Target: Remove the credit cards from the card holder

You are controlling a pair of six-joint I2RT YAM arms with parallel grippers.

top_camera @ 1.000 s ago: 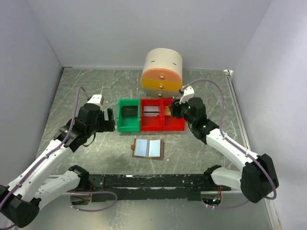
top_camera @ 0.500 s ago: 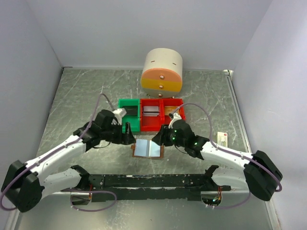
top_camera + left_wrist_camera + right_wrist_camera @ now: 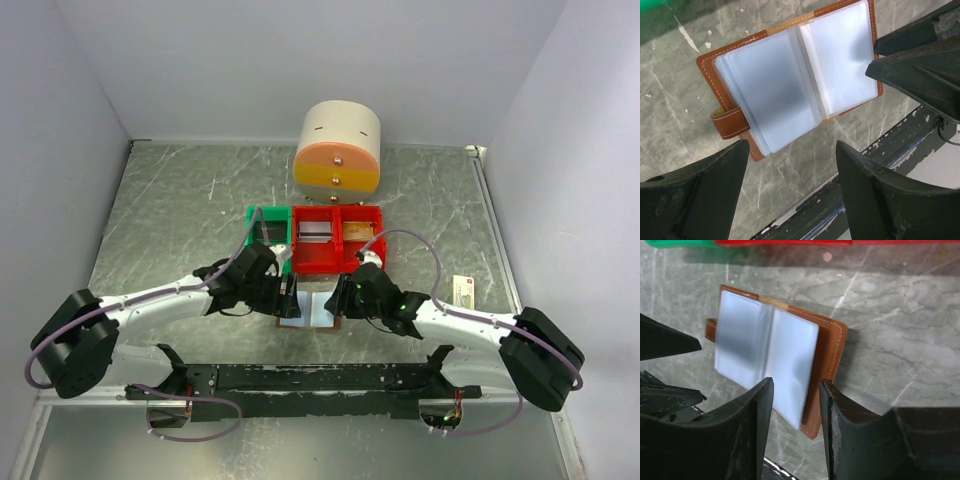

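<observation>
The card holder [image 3: 318,310] lies open on the table between my two grippers, brown with pale blue-grey sleeves [image 3: 790,75]. Whether credit cards sit inside the sleeves cannot be told. My left gripper [image 3: 288,298] hovers at the holder's left edge, open [image 3: 792,150], with the holder's edge and bare table between its fingers. My right gripper [image 3: 341,298] is closing at the right edge. In the right wrist view its fingertips [image 3: 796,390] straddle the near corner of the holder [image 3: 770,355] without pinching it. A pale grey credit card [image 3: 314,232] lies in the middle red bin.
A green bin [image 3: 262,240] and two red bins [image 3: 338,262] stand in a row just behind the holder. A round cream and orange drawer unit [image 3: 338,150] sits further back. A cream box with a red mark [image 3: 462,290] lies at the right. The black rail [image 3: 300,378] runs along the near edge.
Both arms have swung in from beside the bins and come down to the holder, one on each side. Both sets of jaws have narrowed a little.
</observation>
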